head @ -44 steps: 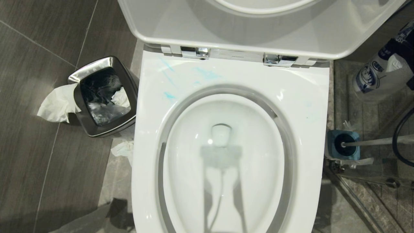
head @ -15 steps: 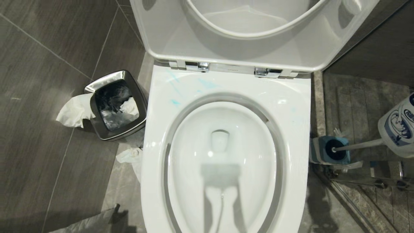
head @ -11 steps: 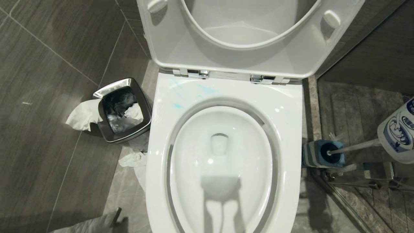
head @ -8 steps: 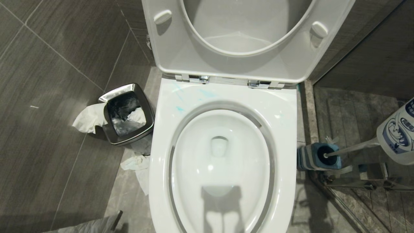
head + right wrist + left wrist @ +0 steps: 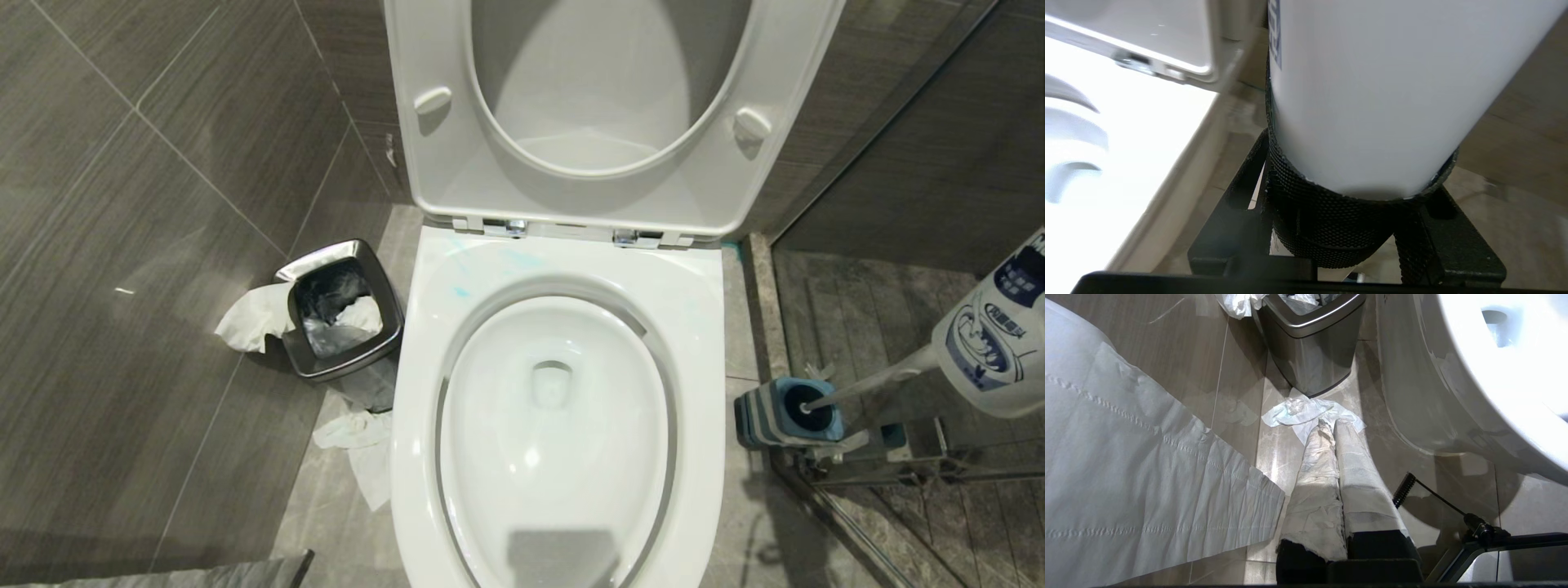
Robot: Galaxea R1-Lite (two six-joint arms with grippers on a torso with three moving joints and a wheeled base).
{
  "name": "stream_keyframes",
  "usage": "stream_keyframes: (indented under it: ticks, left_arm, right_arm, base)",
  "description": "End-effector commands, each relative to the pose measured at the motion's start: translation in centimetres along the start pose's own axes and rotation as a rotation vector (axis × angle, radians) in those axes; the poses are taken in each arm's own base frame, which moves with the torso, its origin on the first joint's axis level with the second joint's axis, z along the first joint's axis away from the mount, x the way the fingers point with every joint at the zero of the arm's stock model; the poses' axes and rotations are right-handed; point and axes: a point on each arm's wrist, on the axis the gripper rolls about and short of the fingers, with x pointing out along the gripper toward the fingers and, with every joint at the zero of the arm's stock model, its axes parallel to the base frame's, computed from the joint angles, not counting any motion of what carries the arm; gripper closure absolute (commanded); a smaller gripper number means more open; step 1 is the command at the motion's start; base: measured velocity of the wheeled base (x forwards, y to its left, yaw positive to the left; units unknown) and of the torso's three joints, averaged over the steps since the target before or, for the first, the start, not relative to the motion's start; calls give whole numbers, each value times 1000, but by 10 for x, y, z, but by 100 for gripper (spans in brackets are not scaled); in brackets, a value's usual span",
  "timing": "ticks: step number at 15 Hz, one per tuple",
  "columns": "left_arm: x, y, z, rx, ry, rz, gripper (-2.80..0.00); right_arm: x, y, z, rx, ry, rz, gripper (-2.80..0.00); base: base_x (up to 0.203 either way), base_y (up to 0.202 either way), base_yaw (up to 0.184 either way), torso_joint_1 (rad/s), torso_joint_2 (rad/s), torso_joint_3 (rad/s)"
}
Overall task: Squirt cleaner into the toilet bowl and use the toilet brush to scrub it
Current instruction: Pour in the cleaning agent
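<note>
Head view: one toilet bowl [image 5: 424, 327], seat up, fills centre frame, pale cleaner [image 5: 461, 291] streaks on its upper-left rim; one toilet brush [image 5: 865, 382] stands in its holder [image 5: 767, 416] at right. The right gripper [image 5: 1349, 228] clamps one white bottle [image 5: 992, 339]; the left gripper [image 5: 1331, 424] is pressed together.

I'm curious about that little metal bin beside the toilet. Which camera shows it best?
The head view: the metal bin shows whole, from above, with paper inside. The left wrist view shows only its near side and front rim from above. The right wrist view doesn't show it.
</note>
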Motion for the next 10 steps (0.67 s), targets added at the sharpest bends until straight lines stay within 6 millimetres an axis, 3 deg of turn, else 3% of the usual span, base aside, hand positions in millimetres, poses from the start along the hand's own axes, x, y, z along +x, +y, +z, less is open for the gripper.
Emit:
stream_keyframes:
  ticks: [1, 6, 10]
  left_arm:
    - [0, 0, 0, -9, 2, 5, 0]
    - [0, 0, 0, -12, 0, 7, 0]
    - [0, 0, 0, -14, 1, 8, 0]
  right_arm:
    - [10, 5, 6, 13, -19, 53, 0]
    - [34, 16, 9, 29, 19, 41, 0]
    - [43, 45, 8, -19, 80, 1, 0]
  base:
    - [0, 0, 0, -1, 2, 38]
    - [0, 0, 0, 1, 0, 6]
    - [0, 0, 0, 0, 0, 0]
